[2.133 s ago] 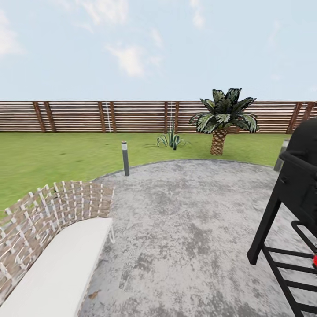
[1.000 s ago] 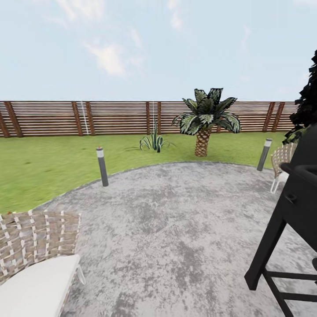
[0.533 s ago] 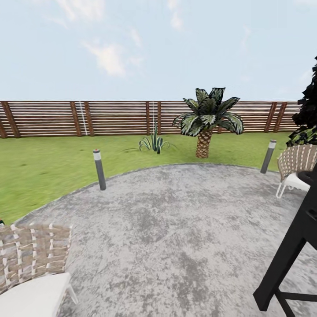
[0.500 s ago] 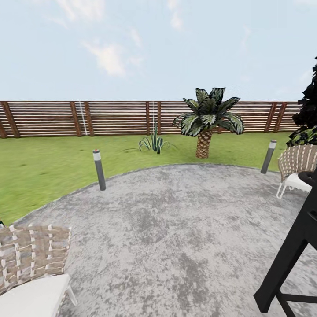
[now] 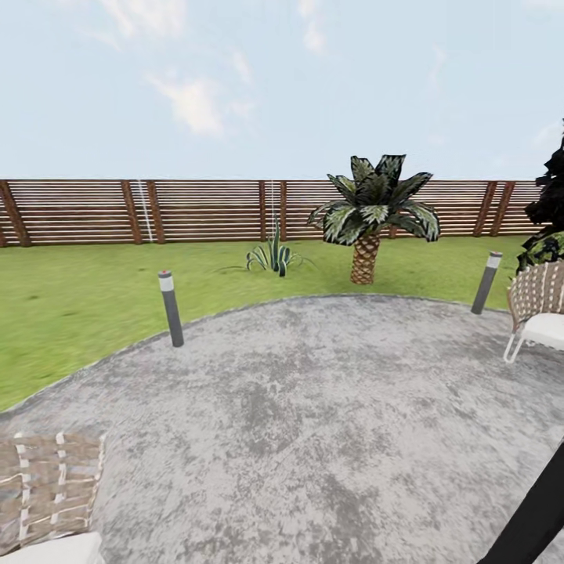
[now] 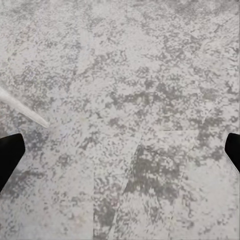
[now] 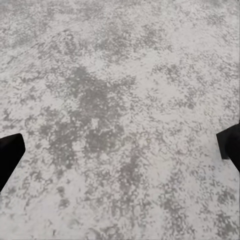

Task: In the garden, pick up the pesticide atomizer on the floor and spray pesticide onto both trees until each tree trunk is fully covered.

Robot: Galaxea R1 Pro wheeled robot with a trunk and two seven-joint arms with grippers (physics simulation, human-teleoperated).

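Where paving [image 5: 329, 423] meets lawn [image 5: 70, 305]: slat fence [image 5: 204, 210] behind (brown).
Short palm [image 5: 368, 219], two bollards [image 5: 170, 308] ahead; both grippers [image 6: 120, 150] [image 7: 120, 147] spread wide, empty.

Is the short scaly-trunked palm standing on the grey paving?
No, the short scaly-trunked palm stands on the green lawn, beyond the curved edge of the grey paving.

paving [image 5: 329, 407]: mottled grey and white;
lawn [image 5: 70, 298]: green;
fence [image 5: 204, 210]: brown slats;
palm [image 5: 374, 211]: dark green-and-white fronds, scaly brown trunk;
bollards [image 5: 170, 307]: grey;
chair [image 5: 47, 486]: woven brown-and-white
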